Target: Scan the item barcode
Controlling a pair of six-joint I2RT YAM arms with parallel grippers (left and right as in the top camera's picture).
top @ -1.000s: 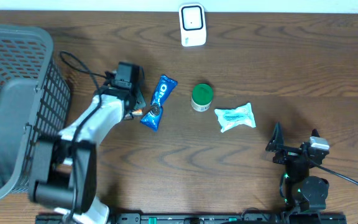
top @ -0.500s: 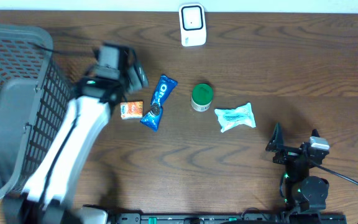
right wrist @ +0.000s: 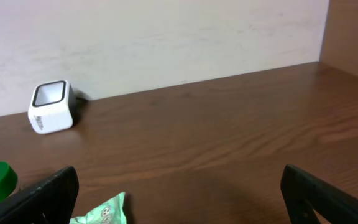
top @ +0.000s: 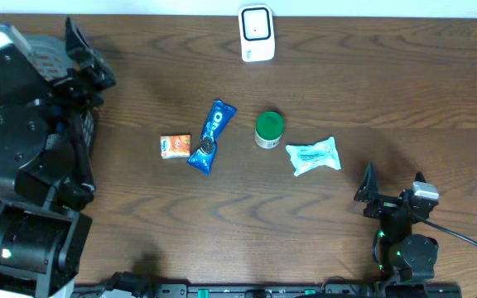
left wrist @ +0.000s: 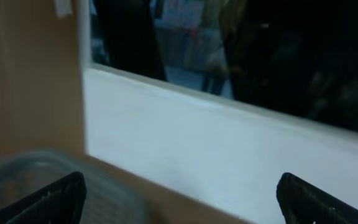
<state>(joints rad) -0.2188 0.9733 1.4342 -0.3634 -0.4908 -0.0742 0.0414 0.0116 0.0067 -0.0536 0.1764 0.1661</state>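
Your left gripper (left wrist: 189, 198) hangs open and empty; the orange packet (top: 175, 146) lies on the table (top: 346, 83) below, to its right, just beside the blue wrapper (top: 212, 136). Your right gripper (right wrist: 185, 194) is open too.

You can just make out white lettering that looks like OREO on the blue packet (top: 212, 136) mid-table, while print on the orange packet (top: 175, 146), teal pouch (top: 313, 156) and white scanner (top: 256, 33) is too small to read.
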